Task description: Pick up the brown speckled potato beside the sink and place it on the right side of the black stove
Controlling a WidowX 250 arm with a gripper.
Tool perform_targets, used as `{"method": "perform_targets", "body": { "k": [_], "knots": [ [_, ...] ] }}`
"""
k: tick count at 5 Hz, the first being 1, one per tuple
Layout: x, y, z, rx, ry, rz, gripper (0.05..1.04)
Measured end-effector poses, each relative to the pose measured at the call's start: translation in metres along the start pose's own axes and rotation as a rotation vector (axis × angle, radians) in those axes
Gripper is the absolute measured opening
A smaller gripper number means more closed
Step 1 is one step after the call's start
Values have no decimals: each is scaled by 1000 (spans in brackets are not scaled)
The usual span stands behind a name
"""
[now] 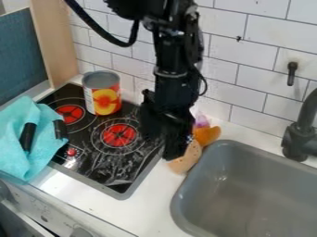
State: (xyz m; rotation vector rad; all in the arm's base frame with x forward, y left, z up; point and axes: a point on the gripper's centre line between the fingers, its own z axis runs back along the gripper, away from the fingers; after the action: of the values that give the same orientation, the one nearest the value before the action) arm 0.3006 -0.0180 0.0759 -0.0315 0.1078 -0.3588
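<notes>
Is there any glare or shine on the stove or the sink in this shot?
Camera view: pale streaks, likely reflections, across the front part of the black stovetop; a small bright highlight inside the gray sink; small glints on the black arm.

tan thing (186,162): partly behind jaws (174,152) | faucet (301,136), sink (244,190): cut off right | cloth (17,139): cut off left

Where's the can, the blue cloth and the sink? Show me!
Can (104,96): camera view, on its red and yellow label.
Blue cloth (42,140): camera view, near its middle.
Sink (248,196): camera view, on its grey bottom.
</notes>
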Motion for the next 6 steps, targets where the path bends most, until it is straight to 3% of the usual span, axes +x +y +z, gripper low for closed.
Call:
{"method": "perform_targets", "body": {
  "k": [2, 4, 5, 6],
  "knots": [
    [22, 5, -17, 2, -49, 74, 1001],
    [39, 0, -30, -72, -29, 60, 1001],
    [39, -1, -35, -89, -10, 63, 941],
    [39, -1, -35, -88, -3, 83, 727]
  ]
}}
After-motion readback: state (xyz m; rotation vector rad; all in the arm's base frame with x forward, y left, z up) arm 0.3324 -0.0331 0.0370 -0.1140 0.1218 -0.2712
